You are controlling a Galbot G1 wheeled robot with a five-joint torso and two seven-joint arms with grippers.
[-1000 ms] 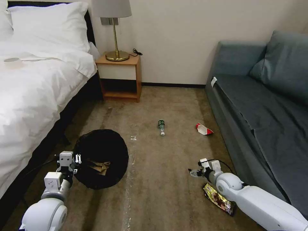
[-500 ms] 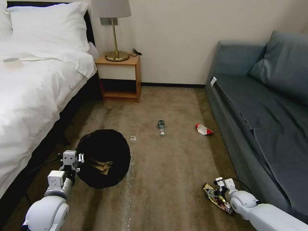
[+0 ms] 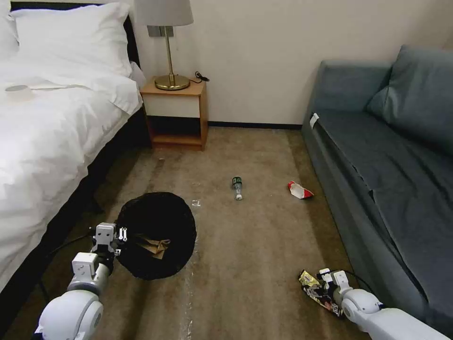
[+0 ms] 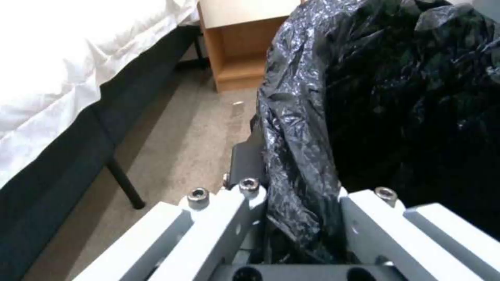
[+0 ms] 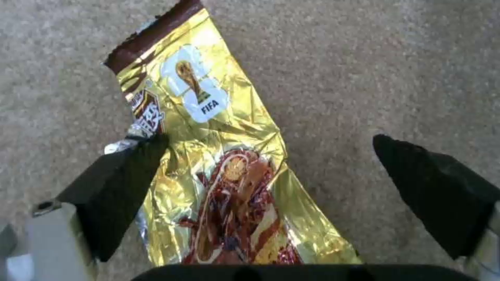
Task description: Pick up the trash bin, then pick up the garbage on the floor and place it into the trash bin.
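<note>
The left claw [image 3: 117,234] stays clenched on the bag-draped rim of the trash bin [image 3: 158,222], held beside the bed [image 3: 47,141], a crumpled brown paper bag [image 3: 153,245] already inside. Farther out the bottle [image 3: 237,187] and red-and-white wrapper [image 3: 300,190] lie on the carpet. The right claw [image 5: 271,175] has come down onto the gold snack wrapper [image 5: 218,164], fingers spread astride it, one pad touching its edge; pickup looks imminent.

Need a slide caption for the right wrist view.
Open right gripper straddling the gold snack wrapper on the carpet.
</note>
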